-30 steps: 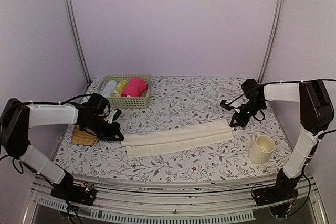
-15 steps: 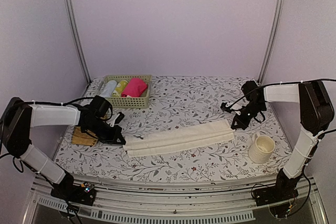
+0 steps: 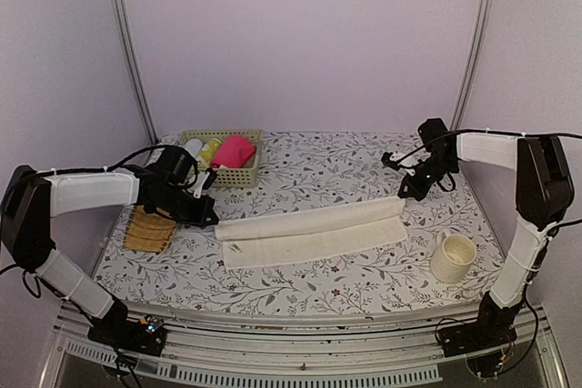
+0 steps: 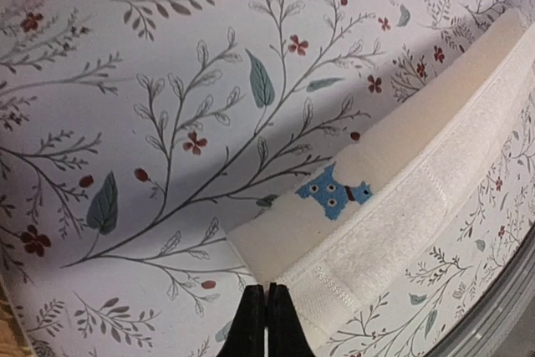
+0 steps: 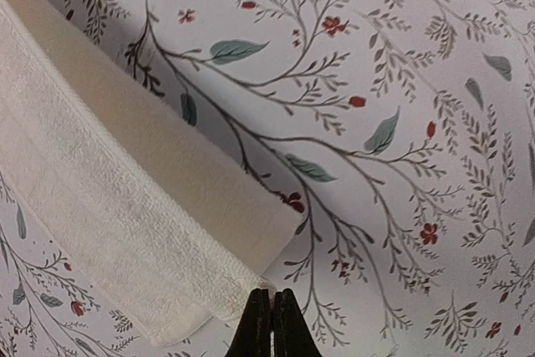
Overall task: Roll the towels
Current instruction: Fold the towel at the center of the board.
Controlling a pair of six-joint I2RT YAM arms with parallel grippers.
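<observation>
Top external view: the cream towel (image 3: 314,232) lies as a long strip across the middle of the table (image 3: 318,170). Your left gripper (image 3: 209,218) and right gripper (image 3: 404,194) each pinch an end corner, jaws together. Judged step: lengthwise fold. Next, lay that edge flat with both ends level, then start rolling.

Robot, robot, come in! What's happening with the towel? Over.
Left gripper and right gripper shut, each pinching an end of the cream towel. Towel stretched out, not yet rolled. Mug near right end, not touching.

3 cams: one fixed overhead-rear, two wrist close-ups.
Wrist cams look down at opposite ends of cream towel (image 3: 309,232); top view covers both.
</observation>
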